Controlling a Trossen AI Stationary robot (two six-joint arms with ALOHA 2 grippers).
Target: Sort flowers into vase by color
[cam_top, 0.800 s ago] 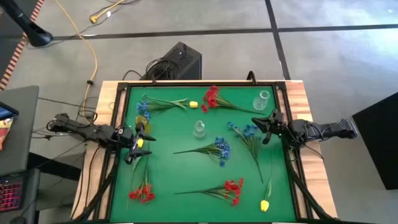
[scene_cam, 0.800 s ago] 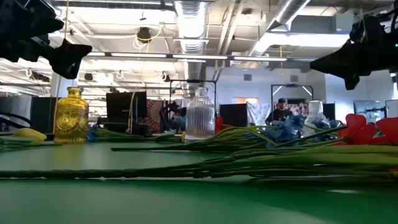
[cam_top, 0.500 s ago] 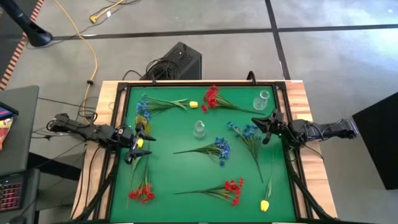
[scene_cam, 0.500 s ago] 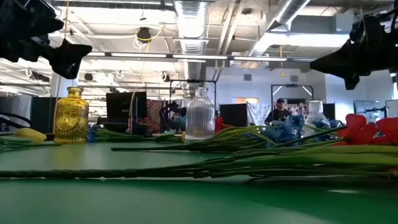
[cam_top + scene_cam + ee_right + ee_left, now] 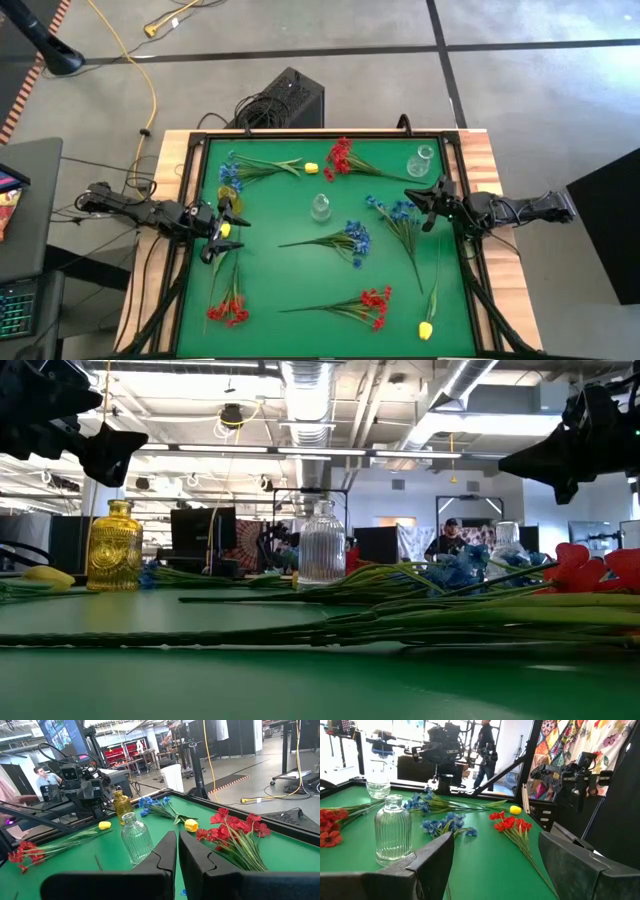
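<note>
My left gripper has its fingers spread wide with nothing between them; it hangs above the mat just on the near side of the yellow vase. My right gripper has its fingers nearly touching, only a sliver of a gap, also holding nothing — it sits at the opposite edge of the mat, well apart from that vase.

I'd call this the very start: no stem is in any vase. A yellow bud lies almost under the left gripper, close to the yellow vase, so that looks like the first pick. Next move calls for dropping the open fingers over its thin stem, closing, then feeding the stem down a narrow neck.

Other flowers, placed from the yellow vase:
- blue sprig just beyond it, another yellow bud past that
- red sprig toward the near edge
- rest scattered across the mat toward the right arm

The overhead view gives the full layout and a third, clear vase in the far corner. The table-level view shows instead how high both grippers ride above the stems — and the ribbed clear vase upright mid-mat.
</note>
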